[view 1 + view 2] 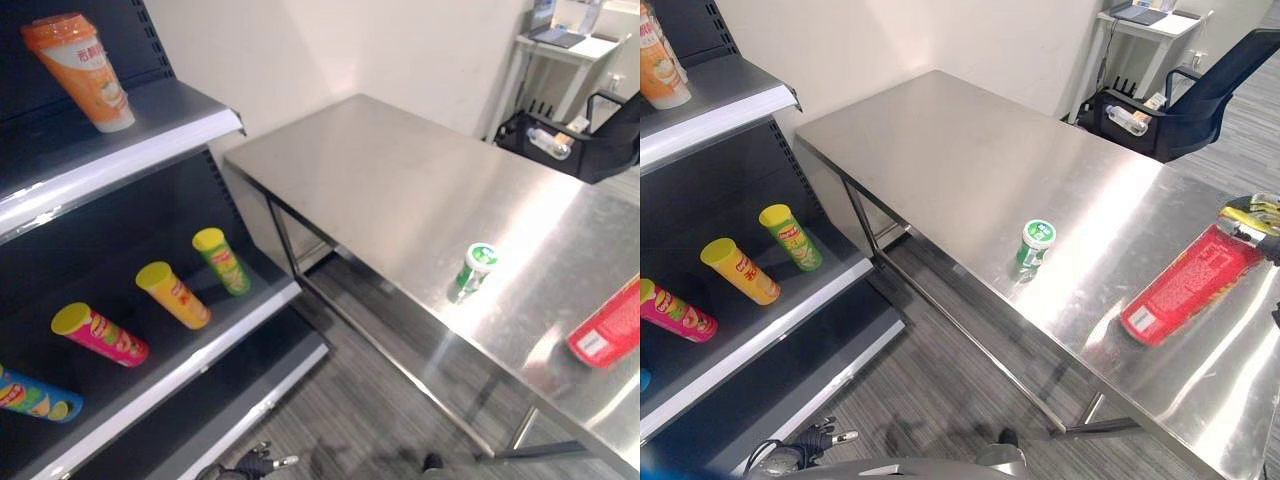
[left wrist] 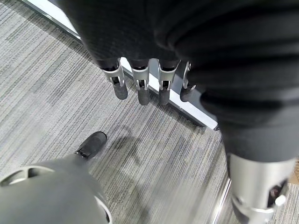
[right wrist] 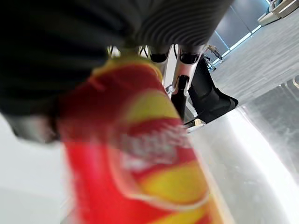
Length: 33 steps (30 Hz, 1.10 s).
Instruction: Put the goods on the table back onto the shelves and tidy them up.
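We've got the tall red crisp tube with the yellow rim (image 1: pixel 1185 283) in our right hand (image 3: pixel 154 28): wrist view shows the fingers wrapped over its top end, so it's clasped, not just touched. In the head views the tube slants over the stainless-steel table (image 1: pixel 970 150), low end near or on the top; can't tell if it's fully lifted. Gripping near one end prob. leaves the other end free to lead into a shelf bay.

Our left hand (image 2: pixel 140 88) hangs over the grey striped carpet (image 2: pixel 56 84) w/ fingers straight and slack, holding nothing; idle for now.

Also on the table: a small green pot with a white lid (image 1: pixel 1036 243), upright, well apart from the tube, near the table's front edge.

On the dark shelf unit (image 1: pixel 150 130), top board carries an orange cup with an orange lid (image 1: pixel 80 70). Lower board has a green tube (image 1: pixel 222 260), yellow tube (image 1: pixel 172 294), pink tube (image 1: pixel 100 334) and blue tube (image 1: pixel 35 397), all standing up, yellow caps on top, roughly parallel. We'd judge the red one belongs in that row, stood the same way. Pot next.
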Tool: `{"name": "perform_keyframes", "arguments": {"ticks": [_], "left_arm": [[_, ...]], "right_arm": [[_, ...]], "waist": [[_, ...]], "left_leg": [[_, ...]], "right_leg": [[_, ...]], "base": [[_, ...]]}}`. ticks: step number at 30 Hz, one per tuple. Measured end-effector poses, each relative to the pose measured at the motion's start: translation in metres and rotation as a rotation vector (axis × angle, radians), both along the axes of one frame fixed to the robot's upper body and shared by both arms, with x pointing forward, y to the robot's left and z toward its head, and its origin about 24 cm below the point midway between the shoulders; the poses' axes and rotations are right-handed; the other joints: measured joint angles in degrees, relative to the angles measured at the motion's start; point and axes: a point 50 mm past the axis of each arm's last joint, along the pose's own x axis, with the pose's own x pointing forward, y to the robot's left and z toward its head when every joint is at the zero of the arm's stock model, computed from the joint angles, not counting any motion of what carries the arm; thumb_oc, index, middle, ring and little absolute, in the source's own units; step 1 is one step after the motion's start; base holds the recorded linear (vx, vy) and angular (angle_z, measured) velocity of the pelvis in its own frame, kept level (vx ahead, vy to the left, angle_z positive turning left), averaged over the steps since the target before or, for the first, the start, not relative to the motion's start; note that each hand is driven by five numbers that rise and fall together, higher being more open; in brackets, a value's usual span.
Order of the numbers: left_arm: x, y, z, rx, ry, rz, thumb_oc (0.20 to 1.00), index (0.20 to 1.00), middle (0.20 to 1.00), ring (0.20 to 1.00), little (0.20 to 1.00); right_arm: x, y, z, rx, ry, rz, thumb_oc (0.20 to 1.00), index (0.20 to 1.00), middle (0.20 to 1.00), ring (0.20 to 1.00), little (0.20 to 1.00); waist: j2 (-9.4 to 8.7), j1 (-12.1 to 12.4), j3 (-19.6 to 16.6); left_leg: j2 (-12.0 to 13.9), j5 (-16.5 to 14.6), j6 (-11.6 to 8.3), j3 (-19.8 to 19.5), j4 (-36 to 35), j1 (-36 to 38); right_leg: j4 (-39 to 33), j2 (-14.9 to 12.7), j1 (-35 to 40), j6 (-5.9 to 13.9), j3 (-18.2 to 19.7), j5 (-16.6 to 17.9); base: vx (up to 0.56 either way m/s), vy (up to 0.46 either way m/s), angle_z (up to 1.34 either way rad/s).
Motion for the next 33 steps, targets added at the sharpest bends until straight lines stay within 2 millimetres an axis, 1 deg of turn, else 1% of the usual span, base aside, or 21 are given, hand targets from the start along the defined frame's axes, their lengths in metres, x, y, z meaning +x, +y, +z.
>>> {"name": "perform_keyframes", "arguments": {"ticks": [6,14,15,16,17,18,19,20,21,22,23,24,25,26,27,29,30,31,32,33], "left_arm": [[0.000,0.000,0.000,0.000,0.000,0.000,1.000,1.000,1.000,1.000,1.000],[-0.002,0.000,0.000,0.003,0.003,0.003,1.000,1.000,1.000,1.000,1.000],[-0.004,0.000,-0.001,0.003,0.006,0.006,1.000,1.000,1.000,1.000,1.000],[-0.004,0.000,-0.001,0.003,0.003,0.006,1.000,1.000,1.000,1.000,1.000],[-0.004,0.000,0.000,0.001,0.000,0.008,1.000,1.000,1.000,1.000,1.000],[-0.004,0.000,0.000,0.000,-0.008,0.015,1.000,1.000,1.000,1.000,1.000],[-0.003,0.001,0.000,0.001,-0.009,0.017,1.000,1.000,1.000,1.000,1.000],[-0.013,0.004,-0.001,-0.001,0.004,0.058,1.000,1.000,1.000,1.000,1.000],[-0.012,0.005,0.000,0.001,0.000,0.067,1.000,1.000,1.000,1.000,1.000],[-0.012,0.006,0.000,0.002,-0.002,0.069,1.000,1.000,1.000,1.000,1.000],[-0.012,0.006,0.000,0.001,-0.003,0.073,1.000,1.000,1.000,1.000,1.000],[-0.011,0.006,0.000,-0.001,-0.008,0.076,1.000,1.000,1.000,1.000,1.000],[-0.016,0.005,-0.001,-0.003,0.005,0.080,1.000,1.000,1.000,1.000,1.000],[-0.013,0.003,-0.001,-0.010,-0.004,0.091,1.000,1.000,1.000,1.000,1.000],[-0.019,-0.002,-0.004,-0.023,0.013,0.096,1.000,1.000,1.000,1.000,1.000],[-0.026,-0.005,-0.006,-0.028,0.031,0.105,1.000,1.000,1.000,1.000,1.000],[-0.031,-0.006,-0.007,-0.038,0.034,0.133,1.000,1.000,1.000,1.000,1.000],[-0.032,-0.005,-0.007,-0.039,0.035,0.152,1.000,1.000,1.000,1.000,1.000],[-0.032,-0.002,-0.006,-0.032,0.035,0.154,1.000,1.000,1.000,1.000,1.000],[-0.030,0.002,-0.005,-0.020,0.033,0.153,1.000,1.000,1.000,1.000,1.000]], "right_arm": [[0.004,0.009,0.009,-0.044,-0.044,0.022,0.200,0.200,0.200,0.200,0.200],[0.010,0.020,0.036,-0.115,-0.243,0.026,0.200,0.200,0.200,0.200,0.200],[0.013,0.023,0.042,-0.125,-0.275,0.035,0.200,0.200,0.200,0.200,0.200],[0.014,0.026,0.047,-0.128,-0.303,0.045,0.200,0.200,0.200,0.200,0.200],[0.016,0.030,0.053,-0.133,-0.339,0.057,0.200,0.200,0.200,0.200,0.200],[0.016,0.032,0.057,-0.137,-0.370,0.064,0.200,0.200,0.200,0.200,0.200],[0.017,0.033,0.060,-0.140,-0.391,0.069,0.200,0.200,0.200,0.200,0.200],[0.024,0.041,0.066,-0.133,-0.431,0.099,0.200,0.200,0.200,0.200,0.200],[0.026,0.044,0.068,-0.137,-0.443,0.114,0.200,0.200,0.200,0.200,0.200],[0.026,0.045,0.070,-0.143,-0.451,0.123,0.200,0.200,0.200,0.200,0.200],[0.029,0.048,0.075,-0.151,-0.468,0.138,0.200,0.200,0.200,0.200,0.200],[0.030,0.051,0.077,-0.156,-0.473,0.146,0.200,0.200,0.200,0.200,0.200],[0.031,0.052,0.079,-0.160,-0.484,0.154,0.200,0.200,0.200,0.200,0.200],[0.032,0.054,0.083,-0.163,-0.503,0.157,0.200,0.200,0.200,0.200,0.200],[0.033,0.057,0.090,-0.180,-0.520,0.171,0.200,0.200,0.200,0.200,0.200],[0.033,0.059,0.094,-0.195,-0.532,0.180,0.200,0.200,0.200,0.200,0.200],[0.035,0.062,0.095,-0.201,-0.542,0.184,0.200,0.200,0.200,0.200,0.200],[0.038,0.065,0.094,-0.237,-0.529,0.190,0.200,0.200,0.200,0.200,0.200],[0.040,0.067,0.093,-0.243,-0.531,0.194,0.200,0.200,0.200,0.200,0.200],[0.042,0.068,0.092,-0.240,-0.527,0.198,0.200,0.200,0.200,0.200,0.200]], "waist": [[0.28,0.04,-0.17],[0.59,0.70,-0.34],[1.01,0.85,-0.52],[0.78,1.10,-0.37],[1.53,1.92,-0.75],[1.13,2.44,-0.65],[1.25,2.84,-0.72],[1.49,4.48,-0.78],[1.97,5.52,-0.73],[1.55,6.28,-0.28],[2.70,7.77,0.10],[2.36,8.51,0.86],[3.19,9.77,0.98],[2.83,9.68,1.92],[3.63,10.87,1.98],[4.06,11.34,2.09],[4.01,11.33,2.36],[3.60,11.36,2.38],[2.86,11.43,2.30],[1.35,11.03,2.38]], "left_leg": [[0.06,0.00,0.01,-0.08,0.00,0.03],[0.14,0.17,0.10,-0.70,0.02,0.10],[0.31,0.20,0.07,-1.57,-0.01,-0.15],[0.48,0.23,0.08,-1.70,0.02,-0.02],[0.51,0.32,0.02,-1.82,0.03,0.09],[0.70,0.41,-0.13,-2.05,0.03,0.12],[0.82,0.57,-0.19,-2.14,0.04,0.16],[1.65,0.63,-0.31,-3.67,1.68,-0.91],[2.17,0.59,-0.37,-4.40,2.77,-1.39],[2.74,0.56,-0.40,-5.01,3.28,-2.16],[3.73,0.65,-0.44,-6.82,4.87,-2.94],[4.09,0.84,-0.52,-7.74,5.64,-3.65],[4.47,0.93,-0.65,-8.69,6.48,-4.49],[4.73,1.48,-1.57,-10.70,7.49,-5.43],[4.70,2.00,-1.48,-11.18,7.55,-6.28],[4.80,1.80,-1.73,-11.16,7.23,-6.35],[4.83,1.49,-1.35,-10.37,6.94,-7.12],[5.15,1.08,-0.87,-8.16,5.94,-7.12],[5.46,0.01,-0.67,-5.24,4.76,-6.63],[5.39,-0.52,-0.64,-2.09,5.04,-5.84]], "right_leg": [[-0.01,0.02,0.06,0.00,0.00,0.00],[-0.01,0.12,0.56,0.06,-0.59,-0.06],[-0.04,0.16,1.22,0.32,-1.31,-0.34],[-0.05,0.25,1.47,0.30,-1.49,-0.41],[-0.05,0.48,1.76,0.25,-1.59,-0.51],[-0.07,0.70,1.84,0.34,-1.83,-0.92],[-0.10,0.94,2.02,0.24,-1.99,-1.00],[-0.04,1.70,2.75,-0.16,-2.97,-1.50],[-0.10,2.20,3.16,-0.45,-3.49,-1.81],[-0.05,2.71,3.32,-0.66,-4.34,-2.07],[-0.07,3.88,3.90,-1.35,-4.86,-2.47],[-0.30,4.38,3.86,-1.94,-5.17,-2.81],[-0.07,5.00,4.40,-2.21,-5.60,-3.06],[-0.40,5.31,4.79,-2.81,-6.21,-3.54],[-0.21,5.88,5.43,-3.07,-7.12,-3.90],[-0.35,5.77,5.78,-3.12,-8.00,-4.16],[0.34,6.17,6.59,-3.25,-8.59,-4.43],[0.79,5.28,7.03,-3.56,-10.65,-4.00],[1.39,4.08,6.63,-3.42,-11.83,-3.90],[1.11,2.34,6.32,-3.45,-13.11,-3.54]], "base": [[0.00,-0.035,0.00],[0.00,-0.066,0.05],[-0.03,-0.162,0.18],[-0.03,-0.129,0.18],[-0.03,-0.098,0.10],[-0.04,-0.141,0.08],[-0.07,-0.203,0.27],[-0.08,-0.207,0.33],[-0.09,-0.162,0.45],[-0.10,-0.151,0.51],[-0.11,-0.146,0.52],[-0.08,-0.099,0.52],[-0.07,-0.067,0.57],[-0.04,-0.021,0.81],[-0.12,-0.033,0.81],[-0.11,0.003,0.52],[-0.06,0.146,0.62],[-0.11,0.217,0.63],[-0.13,0.299,0.60],[-0.12,0.272,0.36]]}}
